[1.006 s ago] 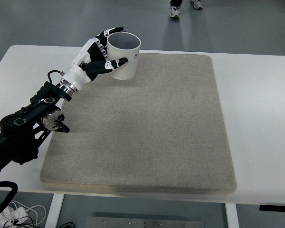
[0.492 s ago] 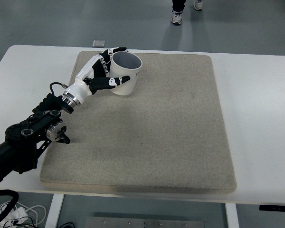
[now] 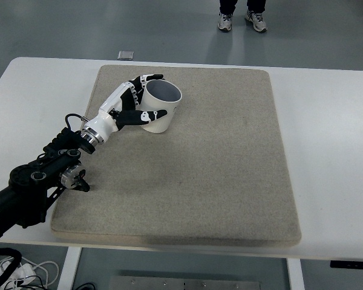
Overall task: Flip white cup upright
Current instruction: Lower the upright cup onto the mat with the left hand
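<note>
In the top view, the white cup point(image 3: 160, 107) is gripped by the left hand point(image 3: 129, 107), whose fingers point(image 3: 146, 79) are curled round its far side while the thumb is pressed against its near side. The cup is held just right of the palm, mouth up and tilted slightly, its base at the grey mat point(image 3: 187, 163). The mat is spread over the white worktop point(image 3: 333, 139). Beyond the hand, a person's shoes point(image 3: 242, 21) are seen on the floor.
</note>
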You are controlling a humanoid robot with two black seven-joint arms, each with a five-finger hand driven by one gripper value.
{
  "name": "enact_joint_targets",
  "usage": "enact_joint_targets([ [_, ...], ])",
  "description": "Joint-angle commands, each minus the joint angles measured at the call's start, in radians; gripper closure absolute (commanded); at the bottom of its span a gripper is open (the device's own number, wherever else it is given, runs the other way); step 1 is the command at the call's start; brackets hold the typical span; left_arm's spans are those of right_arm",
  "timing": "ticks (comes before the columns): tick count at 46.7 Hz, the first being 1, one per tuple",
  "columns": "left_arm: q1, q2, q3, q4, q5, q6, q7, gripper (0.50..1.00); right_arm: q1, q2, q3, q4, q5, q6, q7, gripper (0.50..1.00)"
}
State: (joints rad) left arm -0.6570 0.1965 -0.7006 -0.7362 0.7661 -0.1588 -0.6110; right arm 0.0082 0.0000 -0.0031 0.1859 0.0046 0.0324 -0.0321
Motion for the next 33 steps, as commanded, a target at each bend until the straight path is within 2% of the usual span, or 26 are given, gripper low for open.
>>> enact_joint_targets([
  [1,0.004,0.000,0.000,-0.002,-0.002,0.009,0.000,0.729,0.001,0.000,0.000,0.000,0.000,0.000,0.000,0.548],
  [2,0.004,0.000,0.000,-0.002,-0.002,0.010,0.000,0.693,-0.001,0.000,0.000,0.001,0.000,0.000,0.000,0.548],
  [4,0.004,0.000,-0.002,-0.002,-0.002,0.012,0.000,0.588,0.001,0.000,0.000,0.001,0.000,0.000,0.000,0.548],
  [9,0.004,0.000,-0.002,-0.002,-0.005,0.013,0.000,0.508,-0.001,0.000,0.000,0.001,0.000,0.000,0.000,0.548],
  [33,0.005,0.006,-0.019,-0.043,-0.018,0.004,0.000,0.506,-0.001,0.000,0.000,0.000,0.000,0.000,0.000,0.548],
])
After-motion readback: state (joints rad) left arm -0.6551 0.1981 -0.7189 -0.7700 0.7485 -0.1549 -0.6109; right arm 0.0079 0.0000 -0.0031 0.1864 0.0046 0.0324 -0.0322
